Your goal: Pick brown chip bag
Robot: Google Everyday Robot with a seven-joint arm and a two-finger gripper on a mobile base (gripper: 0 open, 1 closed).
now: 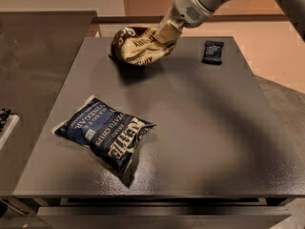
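Observation:
The brown chip bag point(138, 46) hangs tilted above the far part of the dark table point(200, 128), its cream half facing me and its dark brown end at the far left. A shadow lies on the table under it. My gripper point(165, 32) is shut on the bag's right upper edge and holds it off the surface. The white arm comes in from the top right.
A navy blue chip bag point(106, 131) lies on the table at the front left. A small dark flat packet point(212, 52) lies at the far right. A steel counter point(33, 56) adjoins the table on the left.

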